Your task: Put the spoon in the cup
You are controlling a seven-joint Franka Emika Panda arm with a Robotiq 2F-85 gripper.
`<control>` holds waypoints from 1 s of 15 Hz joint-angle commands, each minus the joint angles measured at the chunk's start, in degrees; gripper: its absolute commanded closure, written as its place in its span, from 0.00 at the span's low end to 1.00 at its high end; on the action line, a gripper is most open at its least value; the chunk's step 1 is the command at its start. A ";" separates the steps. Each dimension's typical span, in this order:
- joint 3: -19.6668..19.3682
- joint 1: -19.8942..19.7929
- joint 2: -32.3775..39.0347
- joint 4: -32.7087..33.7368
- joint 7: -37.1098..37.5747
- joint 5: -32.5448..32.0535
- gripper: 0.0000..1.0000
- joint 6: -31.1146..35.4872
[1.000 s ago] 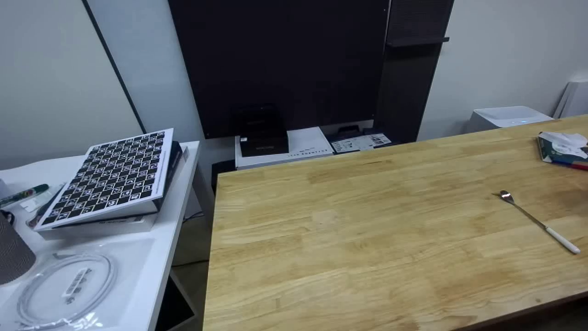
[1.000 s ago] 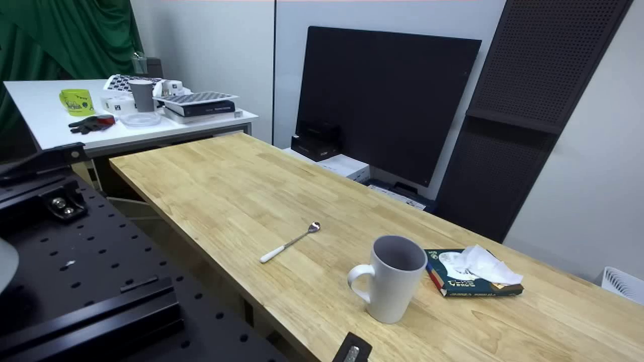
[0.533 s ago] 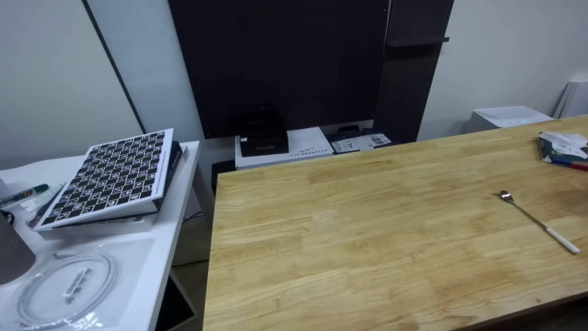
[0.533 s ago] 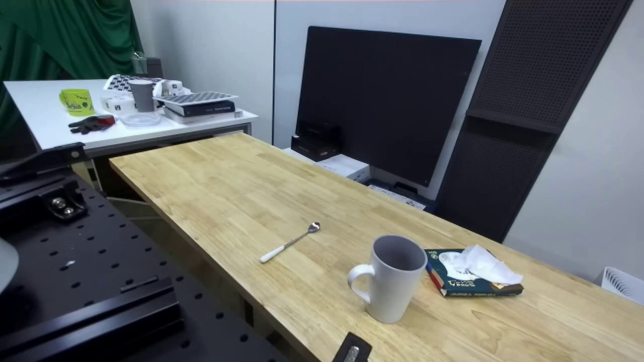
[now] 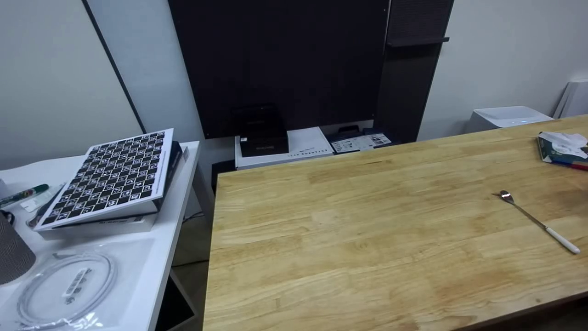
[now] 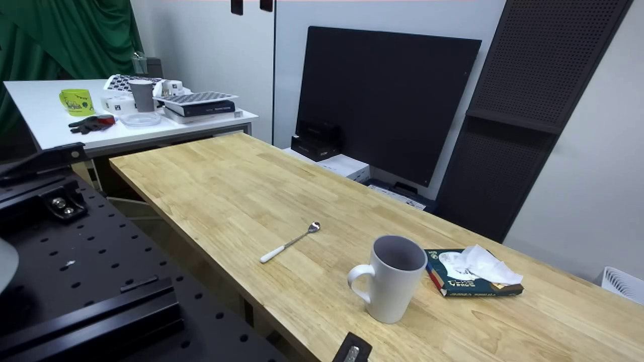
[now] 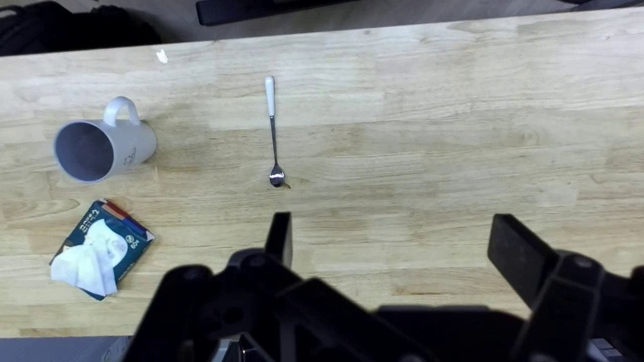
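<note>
The spoon, with a white handle, thin metal stem and small shiny bowl, lies flat on the wooden table. It shows in both exterior views [image 5: 545,226] [image 6: 286,245] and in the wrist view [image 7: 272,122]. The cup, a tall pale grey mug with a handle, stands upright near the spoon in an exterior view [image 6: 394,296] and at left in the wrist view [image 7: 132,143]. My gripper is open and empty, high above the table. Its fingertips [image 6: 251,6] show at the top edge of an exterior view. In the wrist view the jaws [image 7: 392,226] are wide apart, below and right of the spoon's bowl.
A dark green box with a white tissue on it [image 6: 468,274] lies beside the cup. A black perforated base plate [image 6: 126,251] runs along the wooden table's [image 5: 367,257] near side. A white side table [image 6: 45,100] holds a lime mug [image 6: 78,103] and books.
My gripper's two fingertips have come into view at the top edge of an exterior view; they were out of view before. The spoon, cup and box have not moved.
</note>
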 commanded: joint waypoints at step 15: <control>-9.81 0.61 18.69 -5.77 -15.27 -4.08 0.00 22.62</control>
